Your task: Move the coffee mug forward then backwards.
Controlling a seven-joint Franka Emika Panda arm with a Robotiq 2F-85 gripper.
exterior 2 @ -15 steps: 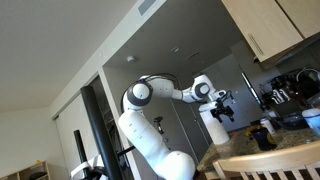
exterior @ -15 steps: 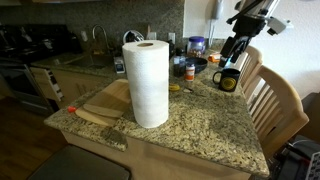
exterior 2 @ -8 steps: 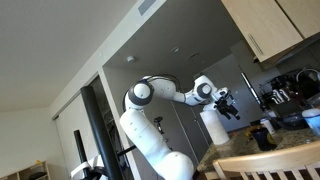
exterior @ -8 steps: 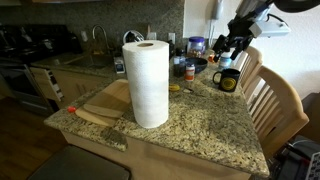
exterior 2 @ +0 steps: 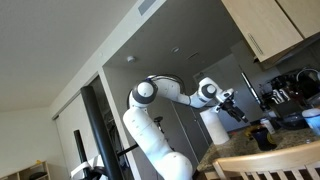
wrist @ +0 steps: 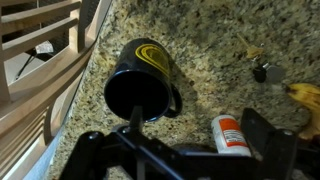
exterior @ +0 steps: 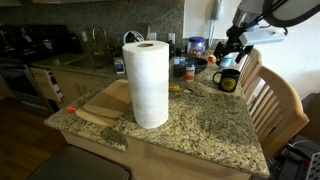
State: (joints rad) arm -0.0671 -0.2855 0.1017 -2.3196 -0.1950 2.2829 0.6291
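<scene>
The coffee mug [exterior: 226, 80] is small and black with a yellow round emblem. It stands upright on the granite counter near the far right edge and also shows in an exterior view [exterior 2: 262, 136]. In the wrist view the mug [wrist: 140, 85] is seen from above, its handle pointing right. My gripper [exterior: 232, 46] hangs above the mug with air between them. It is open and empty, and it also shows in an exterior view [exterior 2: 236, 108]. In the wrist view its fingers [wrist: 200, 135] spread wide, the left one over the mug's rim.
A tall paper-towel roll [exterior: 147, 83] stands mid-counter beside a wooden cutting board [exterior: 104, 100]. A dark bowl [exterior: 195, 64] and a blue-lidded jar [exterior: 197, 45] sit behind the mug. A white pill bottle [wrist: 230, 133], keys [wrist: 260, 70] and a banana [wrist: 305, 95] lie nearby. Wooden chairs [exterior: 272, 95] flank the counter edge.
My arm has reached a little further out over the mug, with the gripper still open. The mug has not moved.
</scene>
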